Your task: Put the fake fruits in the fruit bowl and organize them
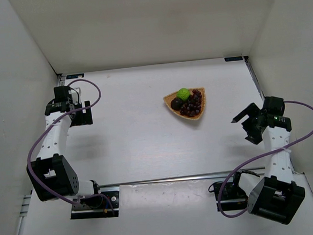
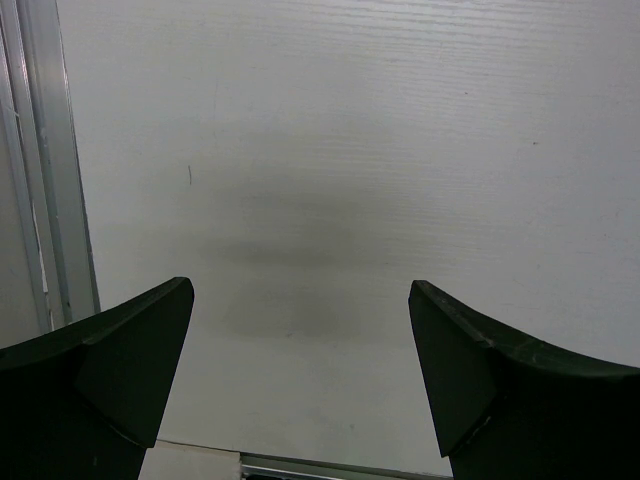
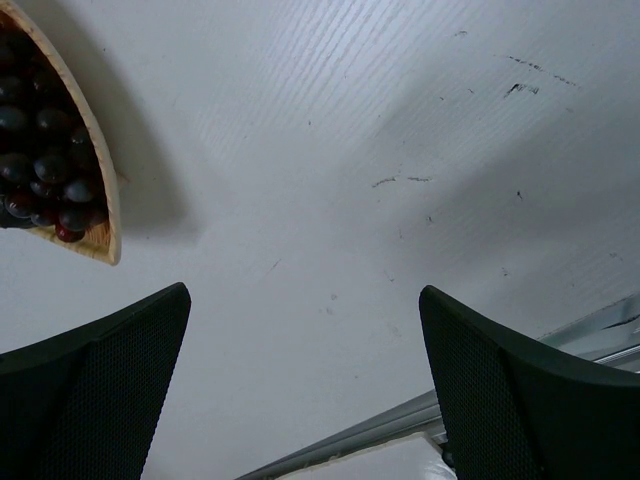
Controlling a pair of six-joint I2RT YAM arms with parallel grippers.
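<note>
Black left gripper [image 1: 80,117] at far left, over bare white table [image 1: 136,135], jaws spread wide, nothing between them. Right of centre, woven orange-tan fruit bowl [image 1: 170,100] on the table: dark brown fruit [image 1: 176,103] at left, green fruit [image 1: 183,93] at the back, grape bunch [image 1: 193,103] filling the right side. Further right, right gripper [image 1: 243,126], well apart from the bowl, likewise wide, empty

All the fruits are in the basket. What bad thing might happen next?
The green fruit sits high by the far rim of the fruit bowl, so a bump might roll it out. The right gripper, open, is the nearer one. If it swung toward the bowl, it might shove the probably light basket and spill the grape bunch.
</note>
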